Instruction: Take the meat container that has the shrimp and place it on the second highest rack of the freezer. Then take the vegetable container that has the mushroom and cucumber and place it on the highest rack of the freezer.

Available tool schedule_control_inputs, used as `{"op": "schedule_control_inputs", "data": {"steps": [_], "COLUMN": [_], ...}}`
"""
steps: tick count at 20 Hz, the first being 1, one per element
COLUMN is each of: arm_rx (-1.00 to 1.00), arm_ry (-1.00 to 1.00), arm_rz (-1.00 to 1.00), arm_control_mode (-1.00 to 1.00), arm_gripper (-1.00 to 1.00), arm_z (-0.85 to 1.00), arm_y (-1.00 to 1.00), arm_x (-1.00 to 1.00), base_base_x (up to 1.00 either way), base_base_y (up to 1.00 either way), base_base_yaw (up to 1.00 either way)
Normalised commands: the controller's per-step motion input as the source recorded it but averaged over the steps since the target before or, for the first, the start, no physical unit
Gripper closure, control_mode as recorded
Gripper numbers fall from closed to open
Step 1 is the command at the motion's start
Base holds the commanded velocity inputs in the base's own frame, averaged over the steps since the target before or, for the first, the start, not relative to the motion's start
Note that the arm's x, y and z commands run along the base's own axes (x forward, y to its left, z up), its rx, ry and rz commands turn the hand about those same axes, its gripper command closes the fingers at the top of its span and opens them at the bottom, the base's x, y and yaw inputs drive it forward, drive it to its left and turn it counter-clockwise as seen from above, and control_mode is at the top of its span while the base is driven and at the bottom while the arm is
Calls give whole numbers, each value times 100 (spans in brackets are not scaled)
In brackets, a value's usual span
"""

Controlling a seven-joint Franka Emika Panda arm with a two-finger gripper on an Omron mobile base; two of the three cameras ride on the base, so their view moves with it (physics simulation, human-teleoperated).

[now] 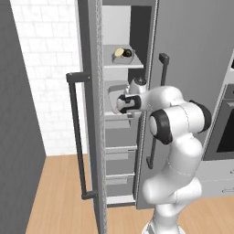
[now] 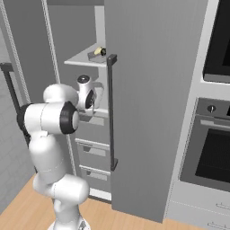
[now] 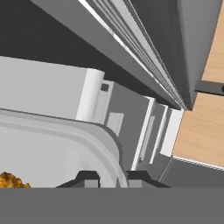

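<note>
Freezer (image 1: 119, 137) door stands open; gripper (image 3: 111, 177) clamped on container (image 3: 65, 144) rim, orange food (image 3: 13, 180) at 8 o'clock, second container (image 1: 122, 54) on higher rack

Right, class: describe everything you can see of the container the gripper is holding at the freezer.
The container is a pale grey, plastic-looking tub with rounded corners and a thick raised rim. The gripper is shut on that rim, one fingertip on each side of the wall. Something orange-brown, lumpy lies inside near one edge. In the left base view the tub sits roughly level at the open freezer, below the rack that bears another container.
</note>
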Motion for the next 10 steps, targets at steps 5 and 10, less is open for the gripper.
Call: {"op": "schedule_control_inputs", "data": {"steps": [5,10], "arm_rx": [0,0], "arm_ry": [0,0], "arm_rz": [-4,-5], "arm_control_mode": [-100,-100], "arm_gripper": [100,100], "arm_z": [-24,-29], "arm_y": [0,0], "arm_x": [49,49], "base_base_x": [0,0], "base_base_y": [0,0], "base_base_yaw": [0,0]}}
